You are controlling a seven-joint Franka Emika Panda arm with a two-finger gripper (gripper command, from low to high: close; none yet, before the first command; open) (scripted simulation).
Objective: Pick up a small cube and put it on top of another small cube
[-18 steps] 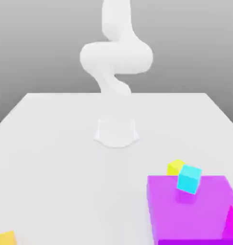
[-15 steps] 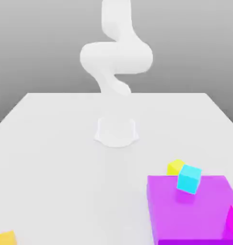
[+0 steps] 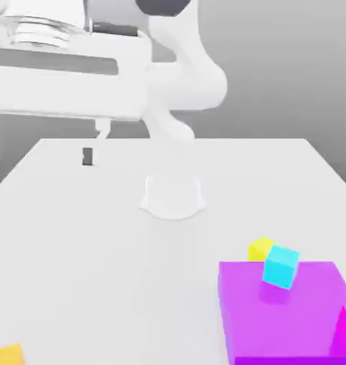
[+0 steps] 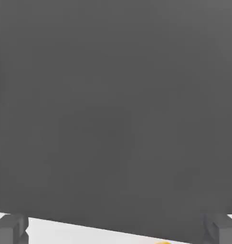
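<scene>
While the gripper [image 4: 116, 231] stands wide and empty, we see its fingers [image 4: 10, 228] cut off. The frame edge clips the orange cube [image 3: 6, 354]; the cyan cube [image 3: 280, 266] partly hides the yellow one [image 3: 259, 248].

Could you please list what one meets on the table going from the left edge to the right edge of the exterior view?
Orange-yellow cube → arm's round base → lemon-yellow cube → cyan cube, which sits on the big purple block.

Dark grey backdrop [image 4: 116, 105] over a thin strip of white tabletop [image 4: 89, 233], gripper [image 4: 116, 231] with its two dark fingertips [image 4: 10, 228] spread wide apart, a sliver of the orange cube [image 4: 162, 242] between them at the frame's edge.
</scene>
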